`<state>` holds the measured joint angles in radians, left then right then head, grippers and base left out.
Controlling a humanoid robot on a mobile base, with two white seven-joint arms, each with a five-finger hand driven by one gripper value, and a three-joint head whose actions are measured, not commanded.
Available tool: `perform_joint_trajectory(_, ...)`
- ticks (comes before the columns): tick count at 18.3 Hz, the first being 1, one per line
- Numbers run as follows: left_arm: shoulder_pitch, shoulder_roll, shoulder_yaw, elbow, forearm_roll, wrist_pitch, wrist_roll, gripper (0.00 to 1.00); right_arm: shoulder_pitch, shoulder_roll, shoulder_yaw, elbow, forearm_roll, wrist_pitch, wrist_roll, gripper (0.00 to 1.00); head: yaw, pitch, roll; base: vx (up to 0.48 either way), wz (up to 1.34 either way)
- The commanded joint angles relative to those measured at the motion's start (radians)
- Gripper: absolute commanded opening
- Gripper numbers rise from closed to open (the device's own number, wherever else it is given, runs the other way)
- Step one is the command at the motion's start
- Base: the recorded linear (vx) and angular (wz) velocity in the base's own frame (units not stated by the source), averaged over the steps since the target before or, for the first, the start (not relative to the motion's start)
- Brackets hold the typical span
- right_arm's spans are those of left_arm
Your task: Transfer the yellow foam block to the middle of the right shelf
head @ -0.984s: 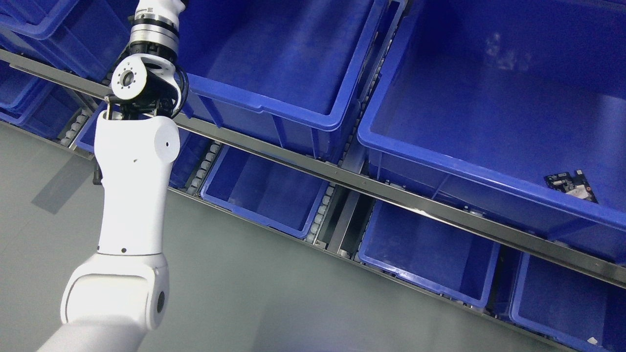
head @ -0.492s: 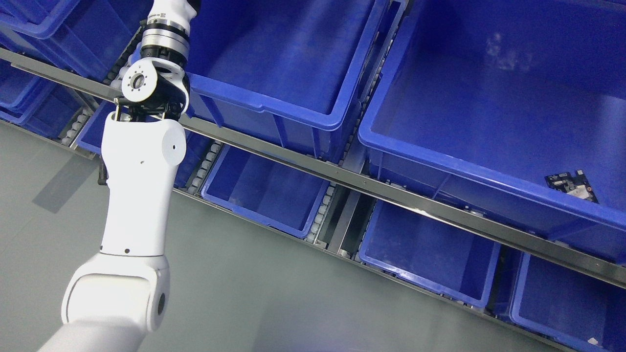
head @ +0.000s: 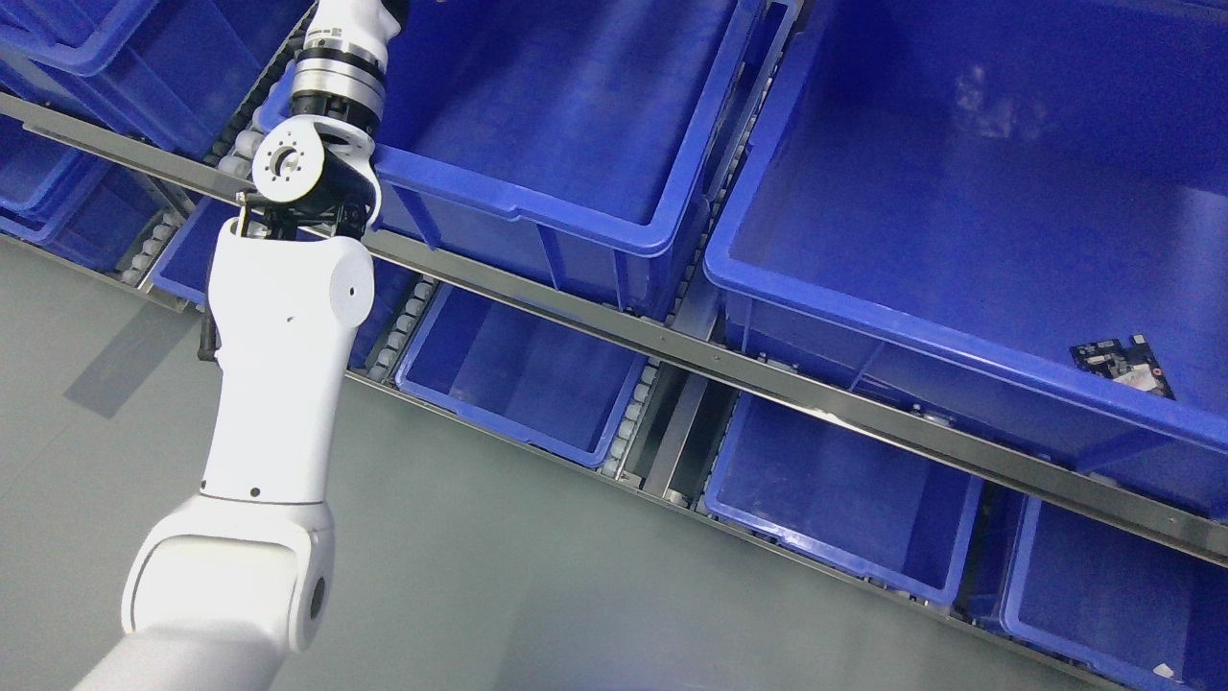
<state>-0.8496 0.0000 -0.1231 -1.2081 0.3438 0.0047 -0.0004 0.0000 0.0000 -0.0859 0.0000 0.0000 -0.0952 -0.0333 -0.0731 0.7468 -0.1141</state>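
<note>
Our white left arm [head: 278,384] rises from the lower left past the grey metal shelf rail [head: 672,345] toward a large blue plastic bin [head: 576,206]; its hand lies beyond the top edge, so we cannot tell how the fingers stand. The yellow foam block is nowhere visible to us.

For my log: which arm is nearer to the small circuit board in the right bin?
Left, the only arm in view. The left arm is far left of the circuit board, by another bin; the right arm is not visible.
</note>
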Motion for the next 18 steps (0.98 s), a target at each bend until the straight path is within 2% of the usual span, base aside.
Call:
perform_joint_trajectory(1,-0.008,0.017,-0.036,0.004,-0.023,-0.005,-0.003,0.94,0.002,-0.017,0.000,-0.017,0.003,0.000,0.000,1.00,0.0000,0.000,0.000,0.000,0.00)
perform_joint_trajectory(8,-0.009,0.017,-0.044,-0.002,-0.059,-0.006,0.002,0.95,0.002,-0.017,0.000,-0.017,0.003,0.000,0.000,1.00,0.0000,0.000,0.000,0.000,0.00)
perform_joint_trajectory(12,0.017,0.017,-0.047,-0.051,-0.059,-0.011,0.000,0.96,0.002,-0.017,0.000,-0.017,0.003,0.000,0.000,1.00,0.0000,0.000,0.000,0.000,0.00)
perform_joint_trajectory(18,0.064,0.017,-0.036,-0.094,-0.059,-0.117,-0.001,0.97,0.002,-0.017,0.000,-0.017,0.003,0.000,0.000,1.00,0.0000,0.000,0.000,0.000,0.00)
